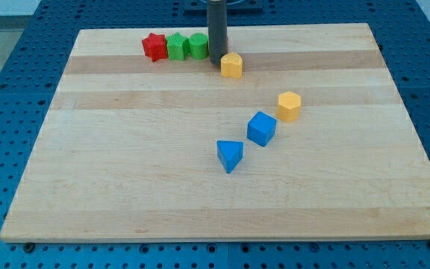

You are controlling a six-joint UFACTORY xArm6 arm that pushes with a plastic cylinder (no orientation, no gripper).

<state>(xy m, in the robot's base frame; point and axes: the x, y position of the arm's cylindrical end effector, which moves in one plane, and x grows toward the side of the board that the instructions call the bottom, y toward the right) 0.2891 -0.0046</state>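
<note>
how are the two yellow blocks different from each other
Position: one yellow block sits near the view's top, right beside my tip; the other yellow block lies lower and to the view's right, apart from my tip.
Shape: the upper one looks rounded on top; the lower one looks hexagonal.
Neighbours: the upper one is close to the green blocks; the lower one is next to a blue cube.
Both are yellow and similar in size.

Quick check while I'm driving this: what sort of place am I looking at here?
Likely a robotics lab bench: a wooden board lies on a blue perforated table, small coloured blocks are scattered on it, and my tip sits beside the yellow block.
</note>
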